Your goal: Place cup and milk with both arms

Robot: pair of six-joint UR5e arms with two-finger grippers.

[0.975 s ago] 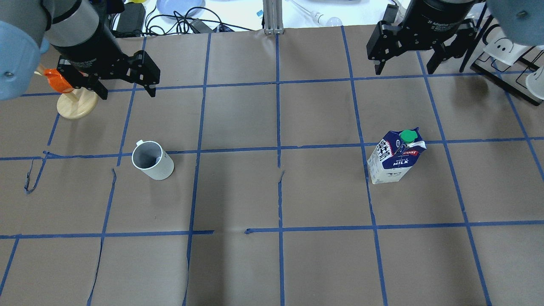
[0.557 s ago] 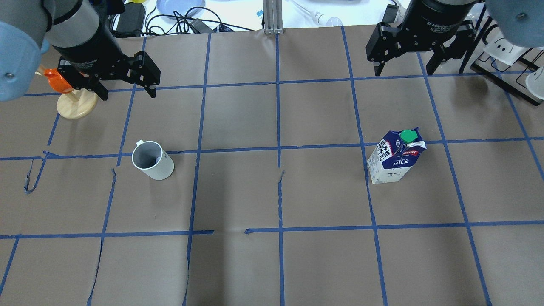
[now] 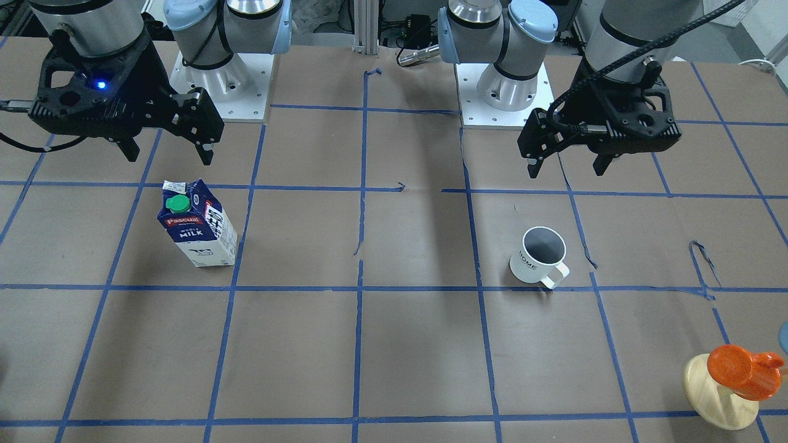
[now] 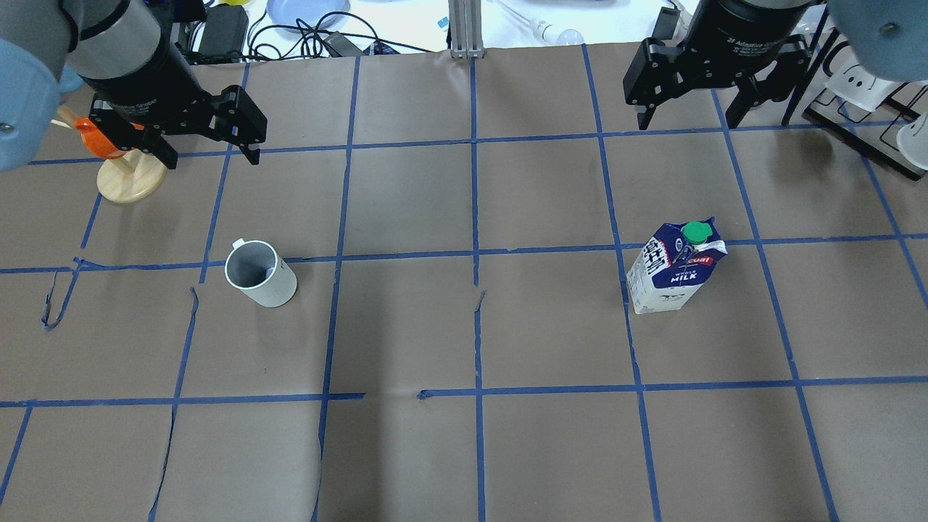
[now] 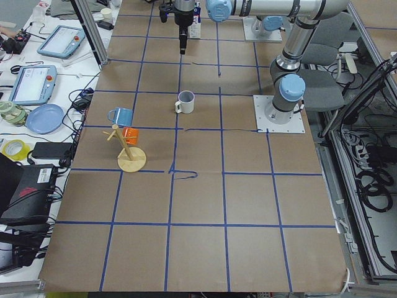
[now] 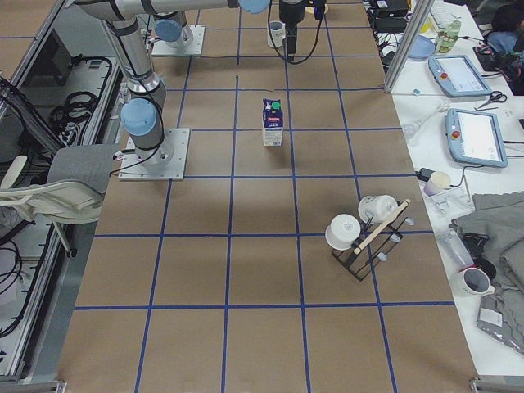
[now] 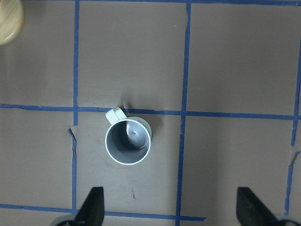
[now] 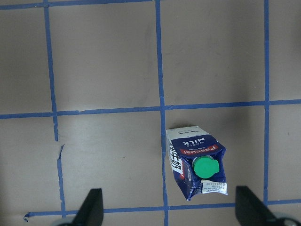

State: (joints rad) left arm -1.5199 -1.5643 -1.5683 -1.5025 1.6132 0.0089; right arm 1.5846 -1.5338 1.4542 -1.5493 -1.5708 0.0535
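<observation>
L gripper is held above the table; jaws are spread wide, nothing gripped. The cup is stood upright on the taped brown surface in the robot's left half, clear of L gripper; its handle is turned away from the robot's base. R gripper is likewise held wide open and empty. The milk is stood upright in the right half w/ green cap on top, well apart from the cup. A wooden stand w/ orange mug is located near L gripper.
</observation>
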